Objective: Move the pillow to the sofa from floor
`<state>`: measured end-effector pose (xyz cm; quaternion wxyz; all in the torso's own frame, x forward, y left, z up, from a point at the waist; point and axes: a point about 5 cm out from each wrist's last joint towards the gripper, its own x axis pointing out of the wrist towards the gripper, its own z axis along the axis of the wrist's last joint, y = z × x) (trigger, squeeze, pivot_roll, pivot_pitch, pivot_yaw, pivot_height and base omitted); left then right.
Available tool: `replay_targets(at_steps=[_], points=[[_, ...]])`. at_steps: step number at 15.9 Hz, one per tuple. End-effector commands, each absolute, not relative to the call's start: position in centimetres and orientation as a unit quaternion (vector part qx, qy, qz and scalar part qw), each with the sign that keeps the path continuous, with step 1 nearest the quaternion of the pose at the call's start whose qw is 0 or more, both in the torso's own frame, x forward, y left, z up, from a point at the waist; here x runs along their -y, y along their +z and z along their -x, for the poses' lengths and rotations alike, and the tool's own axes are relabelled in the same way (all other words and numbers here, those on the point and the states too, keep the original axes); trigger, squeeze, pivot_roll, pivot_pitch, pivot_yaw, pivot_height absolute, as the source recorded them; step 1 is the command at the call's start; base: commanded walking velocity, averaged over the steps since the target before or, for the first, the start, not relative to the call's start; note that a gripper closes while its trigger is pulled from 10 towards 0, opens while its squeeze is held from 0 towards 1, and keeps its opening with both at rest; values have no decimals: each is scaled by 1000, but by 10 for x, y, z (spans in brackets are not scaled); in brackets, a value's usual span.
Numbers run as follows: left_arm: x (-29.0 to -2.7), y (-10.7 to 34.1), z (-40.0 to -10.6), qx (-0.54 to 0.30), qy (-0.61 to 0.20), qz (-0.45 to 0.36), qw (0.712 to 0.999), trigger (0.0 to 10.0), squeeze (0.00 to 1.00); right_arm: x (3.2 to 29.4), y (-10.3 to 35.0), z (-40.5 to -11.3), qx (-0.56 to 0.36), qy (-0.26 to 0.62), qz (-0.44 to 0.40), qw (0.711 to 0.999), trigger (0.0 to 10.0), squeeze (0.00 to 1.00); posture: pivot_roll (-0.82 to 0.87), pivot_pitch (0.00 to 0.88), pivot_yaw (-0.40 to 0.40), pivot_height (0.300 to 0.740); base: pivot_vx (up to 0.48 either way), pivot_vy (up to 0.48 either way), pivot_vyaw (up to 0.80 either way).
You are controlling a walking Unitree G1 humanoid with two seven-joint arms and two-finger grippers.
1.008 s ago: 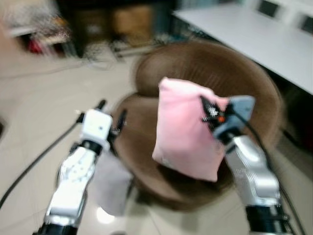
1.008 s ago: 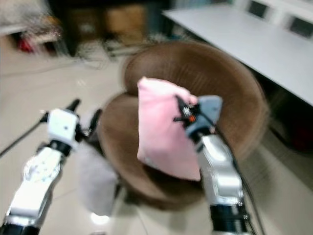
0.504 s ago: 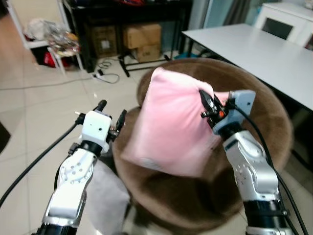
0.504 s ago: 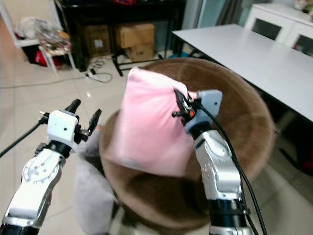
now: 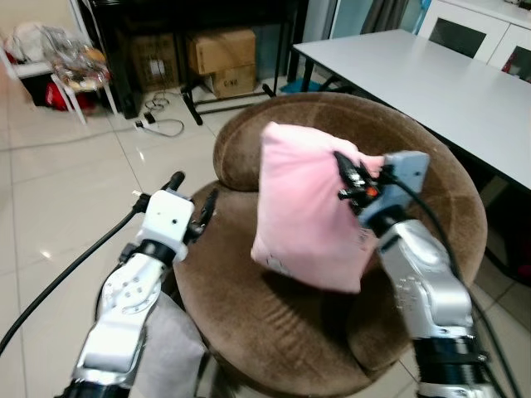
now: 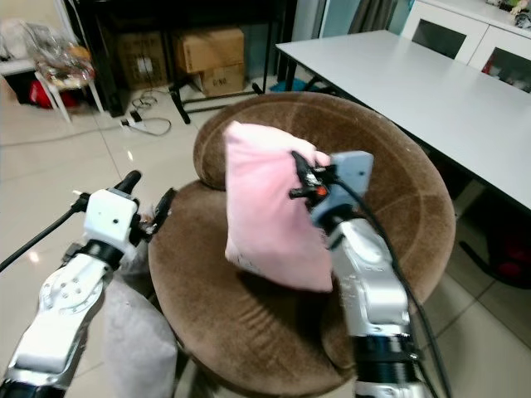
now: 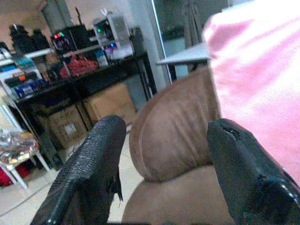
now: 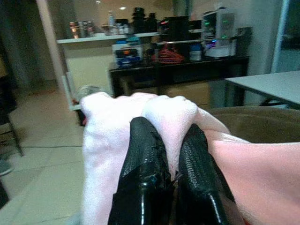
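Observation:
A pink pillow [image 5: 305,211] hangs in the air over the seat of a round brown sofa chair [image 5: 282,319]. My right gripper [image 5: 342,176] is shut on the pillow's upper right corner; in the right wrist view its black fingers [image 8: 145,183] pinch a fold of pink cloth [image 8: 112,126]. My left gripper [image 5: 192,192] is open beside the chair's left edge, holding nothing. In the left wrist view its fingers [image 7: 93,173] frame the chair back [image 7: 173,126] and the pillow [image 7: 258,79].
A grey cushion [image 5: 170,356] lies on the tiled floor left of the chair. A white table [image 5: 440,83] stands close at the right. Cardboard boxes [image 5: 220,58] under a dark shelf and cables [image 5: 162,124] are at the back.
The pillow has swung back from a tilted spread to hang more upright over the seat. The camera shifted slightly; the left arm moved too.

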<state>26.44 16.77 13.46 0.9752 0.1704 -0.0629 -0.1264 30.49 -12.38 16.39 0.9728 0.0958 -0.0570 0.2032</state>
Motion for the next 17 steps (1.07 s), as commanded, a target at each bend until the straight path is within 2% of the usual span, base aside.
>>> replay_targets(at_steps=[1, 5, 13, 15, 17], points=[[-165, 133, -262, 54, -139, -176, 973, 10000, 0, 118, 182, -307, 84, 226, -92, 966, 10000, 0, 52, 0, -60, 740, 0, 0, 0], [-165, 130, -258, 44, -155, -183, 970, 10000, 0, 112, 186, -306, 78, 251, -90, 961, 10000, 0, 61, 0, -73, 740, 0, 0, 0], [-166, 124, -248, 17, -201, -196, 960, 10000, 0, 92, 186, -307, 5, 295, -71, 953, 10000, 0, 64, 0, -76, 740, 0, 0, 0], [-166, 122, -247, 11, -205, -199, 958, 10000, 0, 73, 177, -318, -48, 298, -44, 952, 10000, 0, 71, 0, -80, 740, 0, 0, 0], [-165, 121, -246, 9, -208, -202, 957, 10000, 0, 60, 176, -335, -93, 263, -67, 958, 10000, 0, 73, 0, -83, 740, 0, 0, 0]])
